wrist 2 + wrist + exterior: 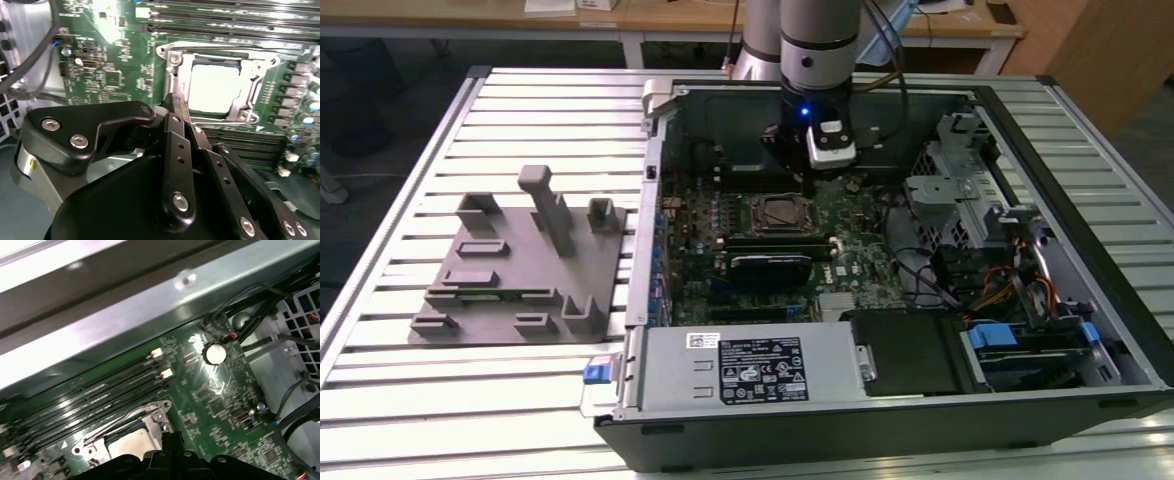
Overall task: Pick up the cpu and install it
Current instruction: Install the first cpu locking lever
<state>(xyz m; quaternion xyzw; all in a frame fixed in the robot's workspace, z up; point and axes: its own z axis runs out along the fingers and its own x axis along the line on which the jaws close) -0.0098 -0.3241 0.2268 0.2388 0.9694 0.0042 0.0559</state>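
Observation:
The cpu (215, 87) is a bright, pale square lying flat inside the motherboard socket, with the socket's metal frame (176, 60) around it. In the first wrist view the cpu (131, 445) shows beside the frame's corner. My gripper (791, 178) hangs inside the open computer case, just behind the socket (781, 211) and a little above the board. In both wrist views its black fingers (172, 102) come together into one narrow tip beside the socket, with nothing between them. The gripper (170, 439) is shut and empty.
Memory slots (100, 397) run alongside the socket near the case wall (150, 305). Cables (927, 275) and a drive cage (961, 190) fill the case at the exterior view's right. A power supply (747, 365) sits at the front. A grey fixture (520, 260) stands on the slatted table at the left.

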